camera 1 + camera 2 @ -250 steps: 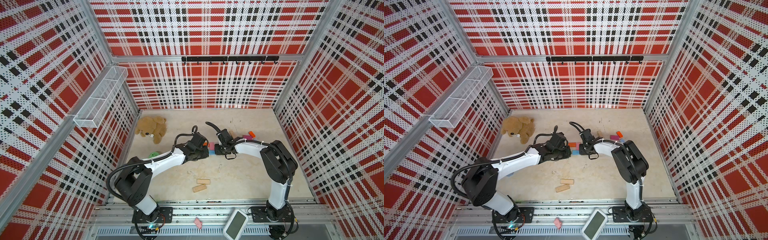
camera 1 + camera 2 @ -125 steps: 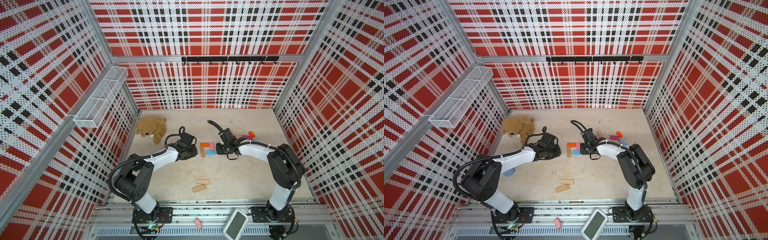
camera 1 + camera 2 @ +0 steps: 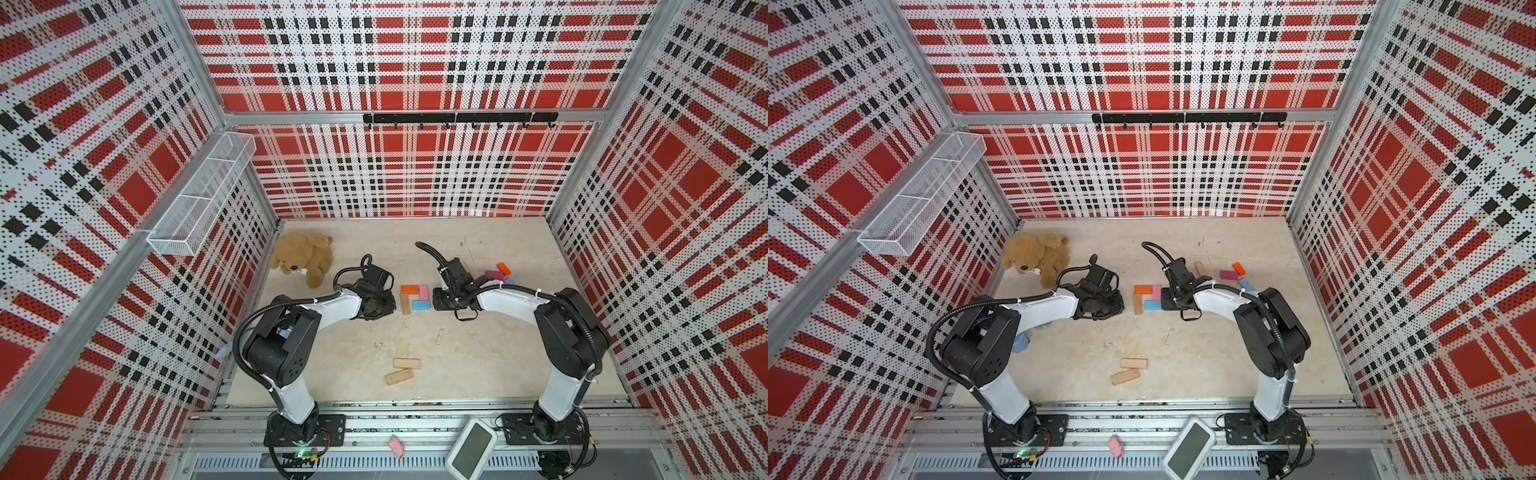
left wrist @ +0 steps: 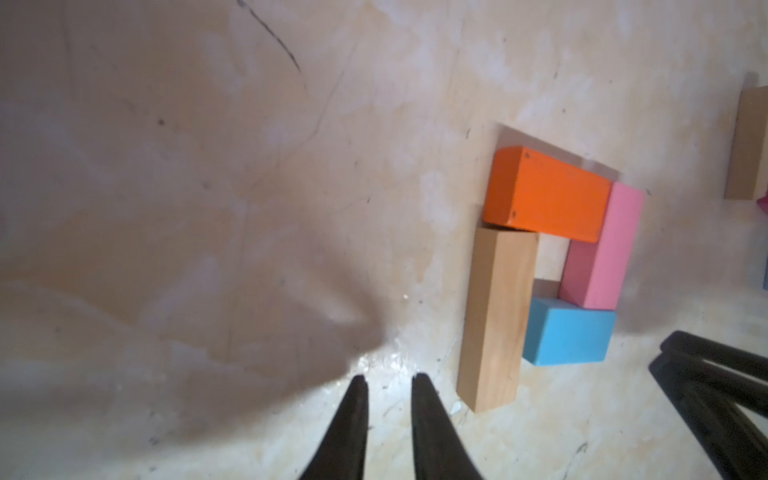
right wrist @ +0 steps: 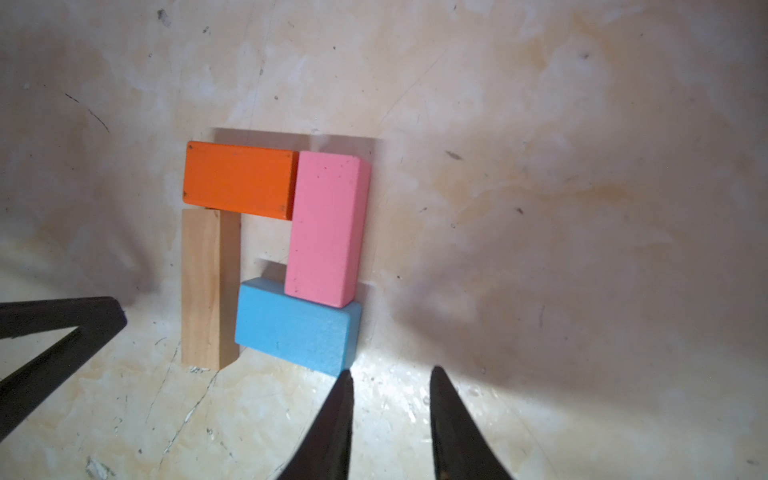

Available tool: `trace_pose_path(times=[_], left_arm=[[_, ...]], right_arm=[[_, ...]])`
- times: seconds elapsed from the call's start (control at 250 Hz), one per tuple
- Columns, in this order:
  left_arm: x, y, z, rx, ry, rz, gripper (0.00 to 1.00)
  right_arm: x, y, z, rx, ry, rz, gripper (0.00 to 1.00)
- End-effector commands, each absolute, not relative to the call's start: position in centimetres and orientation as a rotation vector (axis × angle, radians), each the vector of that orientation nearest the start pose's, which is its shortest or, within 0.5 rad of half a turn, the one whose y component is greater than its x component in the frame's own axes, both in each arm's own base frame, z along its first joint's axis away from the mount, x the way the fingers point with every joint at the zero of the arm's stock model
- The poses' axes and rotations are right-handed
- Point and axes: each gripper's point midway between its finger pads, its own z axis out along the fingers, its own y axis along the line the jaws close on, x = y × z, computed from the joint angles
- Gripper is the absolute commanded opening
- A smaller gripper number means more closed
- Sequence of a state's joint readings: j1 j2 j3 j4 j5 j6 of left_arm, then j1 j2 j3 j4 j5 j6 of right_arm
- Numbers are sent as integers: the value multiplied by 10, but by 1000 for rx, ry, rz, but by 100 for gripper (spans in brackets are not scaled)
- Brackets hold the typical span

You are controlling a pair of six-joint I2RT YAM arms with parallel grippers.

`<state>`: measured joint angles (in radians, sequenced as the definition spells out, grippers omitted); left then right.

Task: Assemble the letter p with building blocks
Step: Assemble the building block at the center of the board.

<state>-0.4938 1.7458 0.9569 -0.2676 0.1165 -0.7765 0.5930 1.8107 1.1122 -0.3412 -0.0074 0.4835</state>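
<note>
In both top views the P of building blocks (image 3: 415, 296) lies flat mid-table, with my left gripper (image 3: 384, 305) and right gripper (image 3: 440, 299) just beside it on low, inward-reaching arms. Left wrist: jaws slightly parted, empty, near the tan block (image 4: 496, 316); any sideways drift could skew that stem. Right wrist: jaws apart, empty, almost touching the blue block (image 5: 295, 328), which I could nudge loose.
</note>
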Motion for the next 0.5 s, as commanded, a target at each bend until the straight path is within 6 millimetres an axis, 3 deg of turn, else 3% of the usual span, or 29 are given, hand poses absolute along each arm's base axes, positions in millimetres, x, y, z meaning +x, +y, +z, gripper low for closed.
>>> trace_pose_path(times=[0.0, 0.284, 0.496], left_arm=[[354, -214, 34, -323, 2700, -589, 24], [357, -219, 19, -298, 2744, -583, 24], [363, -220, 9, -289, 2766, -569, 24]], right_arm=[[363, 245, 65, -149, 2603, 410, 38], [362, 246, 67, -152, 2592, 431, 57], [361, 247, 69, -156, 2587, 448, 63]])
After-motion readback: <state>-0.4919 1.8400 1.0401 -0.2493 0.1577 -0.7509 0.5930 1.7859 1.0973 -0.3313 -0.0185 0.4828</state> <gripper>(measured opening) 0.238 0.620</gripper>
